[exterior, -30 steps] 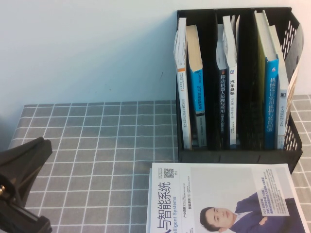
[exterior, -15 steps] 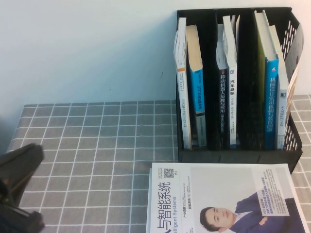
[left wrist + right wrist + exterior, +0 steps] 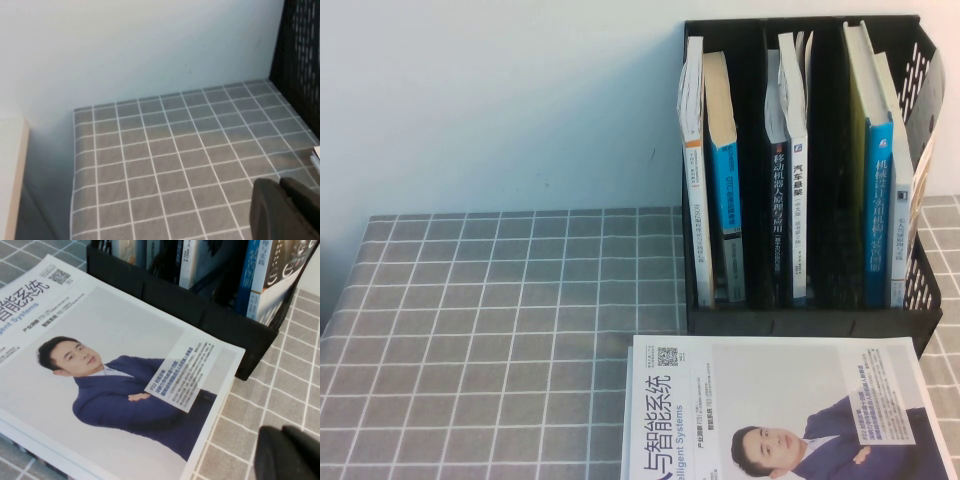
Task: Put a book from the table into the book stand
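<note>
The black book stand (image 3: pixel 810 318) stands upright at the back right of the grid-cloth table (image 3: pixel 510 300), with books in all three slots. A book with a pale cover and a dark circular machine graphic (image 3: pixel 290 262) stands in the stand's right slot; its pale spine shows in the high view (image 3: pixel 902 190). The stand's front wall shows in the right wrist view (image 3: pixel 200 310). Neither gripper shows in the high view. My left gripper (image 3: pixel 281 184) is shut and empty over bare cloth left of the stand. My right gripper (image 3: pixel 284 432) is shut and empty over cloth beside the flat book.
A white book picturing a suited man (image 3: pixel 780 410) lies flat in front of the stand, also in the right wrist view (image 3: pixel 110 380). Books with spines of various colours (image 3: pixel 725 210) fill the slots. The stand's perforated side (image 3: pixel 300 60) borders the left wrist view. The table's left edge (image 3: pixel 74 165) drops off.
My left arm, seen at the lower left of the high view before, has drawn back down and out of that view. The books and the stand have not moved.
</note>
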